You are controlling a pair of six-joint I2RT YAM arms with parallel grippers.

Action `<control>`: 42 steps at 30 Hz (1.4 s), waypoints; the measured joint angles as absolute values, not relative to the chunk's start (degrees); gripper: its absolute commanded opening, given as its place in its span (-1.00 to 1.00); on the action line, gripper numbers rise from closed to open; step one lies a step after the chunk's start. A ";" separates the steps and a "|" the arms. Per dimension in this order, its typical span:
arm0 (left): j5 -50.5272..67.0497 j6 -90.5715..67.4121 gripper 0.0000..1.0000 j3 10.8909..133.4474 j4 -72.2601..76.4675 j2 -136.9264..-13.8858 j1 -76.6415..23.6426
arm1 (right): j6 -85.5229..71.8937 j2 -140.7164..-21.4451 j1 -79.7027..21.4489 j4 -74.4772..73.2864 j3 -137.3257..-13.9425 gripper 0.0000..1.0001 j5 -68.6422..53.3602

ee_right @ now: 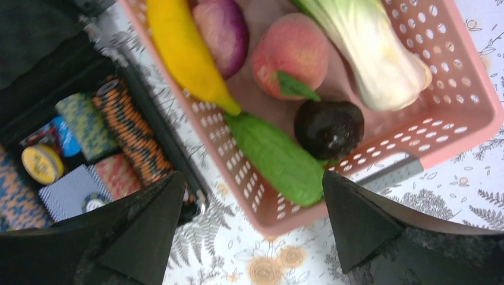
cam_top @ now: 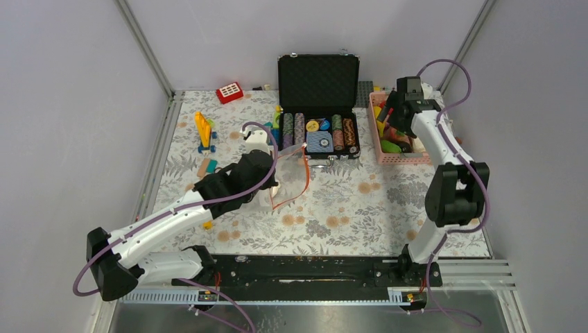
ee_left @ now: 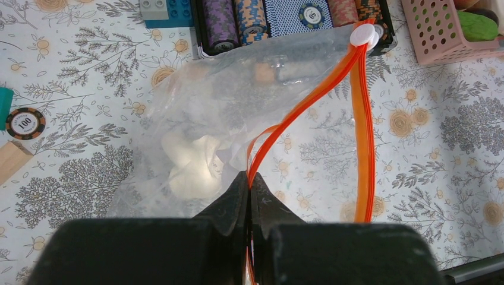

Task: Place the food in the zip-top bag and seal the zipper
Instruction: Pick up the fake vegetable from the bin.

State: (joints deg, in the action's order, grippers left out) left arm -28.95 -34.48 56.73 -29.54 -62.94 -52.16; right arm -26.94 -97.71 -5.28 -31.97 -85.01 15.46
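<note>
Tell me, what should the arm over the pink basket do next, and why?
Probably lower the right gripper onto the green vegetable and close. Its jaws stand open above the pink basket, with that piece between them, while the left gripper is pinched shut on the mouth of the zip-top bag, ready to receive food.

Walls [cam_top: 69,83]: plain pale grey on three sides, metal posts [cam_top: 147,50] at the back corners.
Table [cam_top: 457,239]: white cloth [cam_top: 360,208] printed with grey leaves and orange flowers.
Light: even, soft.

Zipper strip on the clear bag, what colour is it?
The zipper is orange-red, best seen in the left wrist view.
</note>
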 measured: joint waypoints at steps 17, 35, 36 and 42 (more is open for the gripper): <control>-29.06 -34.04 -1.00 56.73 -29.43 -65.19 -52.16 | -24.47 -109.95 1.21 -35.09 -90.13 0.67 7.70; -28.62 -33.85 -1.00 56.75 -29.43 -66.65 -52.16 | -14.26 -113.51 2.63 -36.45 -90.02 0.41 -1.32; -28.62 -33.87 -1.00 56.75 -29.43 -66.67 -52.16 | -14.06 -113.54 2.63 -36.75 -89.89 0.37 -1.45; -28.49 -33.85 -1.00 56.75 -29.43 -67.40 -52.16 | -13.82 -113.54 2.63 -36.91 -87.72 0.23 -3.01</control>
